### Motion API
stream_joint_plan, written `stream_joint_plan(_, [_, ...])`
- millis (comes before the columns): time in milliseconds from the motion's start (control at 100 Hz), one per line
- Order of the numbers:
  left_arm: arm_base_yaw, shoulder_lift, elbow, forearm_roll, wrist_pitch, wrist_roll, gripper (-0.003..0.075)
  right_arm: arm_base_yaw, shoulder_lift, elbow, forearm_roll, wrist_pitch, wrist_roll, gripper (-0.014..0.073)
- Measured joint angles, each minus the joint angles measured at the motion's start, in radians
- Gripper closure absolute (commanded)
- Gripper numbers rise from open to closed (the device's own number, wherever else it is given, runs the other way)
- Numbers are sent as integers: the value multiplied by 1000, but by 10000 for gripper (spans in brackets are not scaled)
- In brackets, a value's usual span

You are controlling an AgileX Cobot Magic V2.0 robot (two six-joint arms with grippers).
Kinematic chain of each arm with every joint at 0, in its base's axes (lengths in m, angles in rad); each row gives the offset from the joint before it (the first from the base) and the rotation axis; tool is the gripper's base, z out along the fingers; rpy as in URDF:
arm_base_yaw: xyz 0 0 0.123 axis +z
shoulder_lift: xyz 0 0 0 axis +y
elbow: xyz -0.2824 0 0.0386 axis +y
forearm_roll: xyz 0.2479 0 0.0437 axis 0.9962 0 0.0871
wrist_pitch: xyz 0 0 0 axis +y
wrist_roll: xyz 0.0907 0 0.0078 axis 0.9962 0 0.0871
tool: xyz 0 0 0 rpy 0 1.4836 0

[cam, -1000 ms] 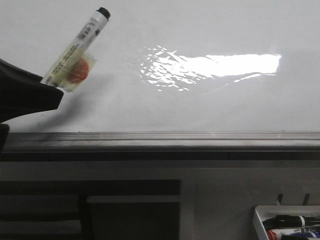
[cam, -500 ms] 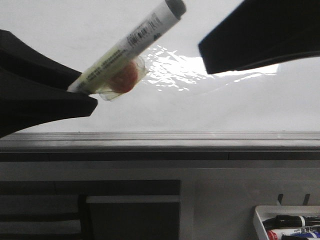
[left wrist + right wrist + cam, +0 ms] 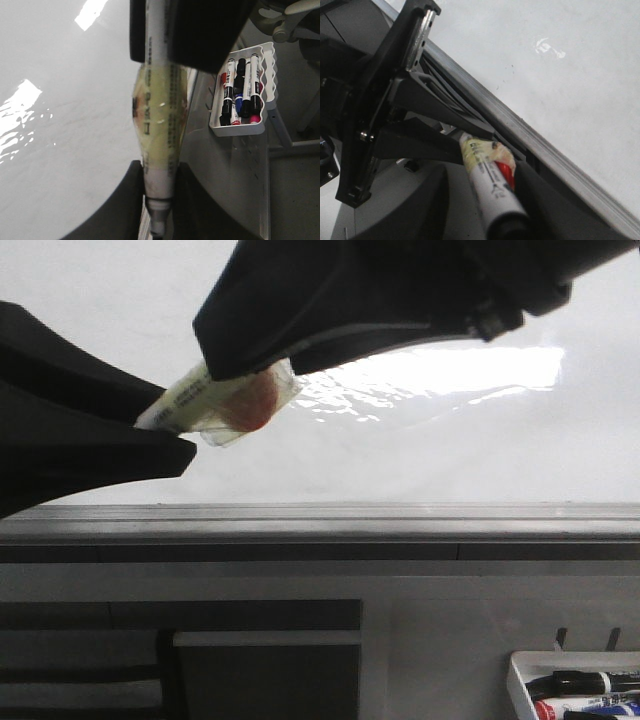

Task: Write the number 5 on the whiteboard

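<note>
The left gripper (image 3: 170, 440) is holding a white marker (image 3: 215, 400) by its lower end, its two dark fingers (image 3: 120, 205) pressing on either side of the barrel in the left wrist view. The marker is wrapped in yellowish clear tape with a red patch showing through it. It is slanting up toward the right in front of the whiteboard (image 3: 420, 450).

The right gripper (image 3: 250, 355) is reaching in from the upper right and covering the marker's upper end. In the right wrist view its fingers (image 3: 430, 200) are sitting on both sides of the barrel (image 3: 490, 185), still open around it near the cap.

The whiteboard is filling the background of the front view, glossy with a bright glare patch, its grey rail (image 3: 320, 520) running along the bottom edge. Its visible surface is showing no digit.

A small white marker tray (image 3: 242, 127) holding several markers is hanging lower down, to the right.
</note>
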Motion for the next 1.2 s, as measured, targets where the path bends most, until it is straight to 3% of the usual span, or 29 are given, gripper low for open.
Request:
stream_joint_plan(90, [0,0,2,5,0,0,722,-6,4,-2,17,0,0,666])
stream_joint_plan(170, [0,0,2,5,0,2,633,-11,4,-4,33,2,0,655])
stream_joint_plan(320, [0,-2,2,7,-18,0,294,-15,4,-8,39,24,0,655])
stream_joint_plan(390, [0,-2,2,7,-27,-9,217,-18,5,-8,29,28,0,655])
stream_joint_plan(730, [0,-108,20,-18,30,-178,266,-26,5,-59,7,106,0,655])
stream_joint_plan(970, [0,-327,28,-224,247,-196,266,-128,42,-187,-10,178,0,655])
stream_joint_plan(1200, [0,-402,28,-355,304,-199,272,-167,140,-337,-78,198,0,655])
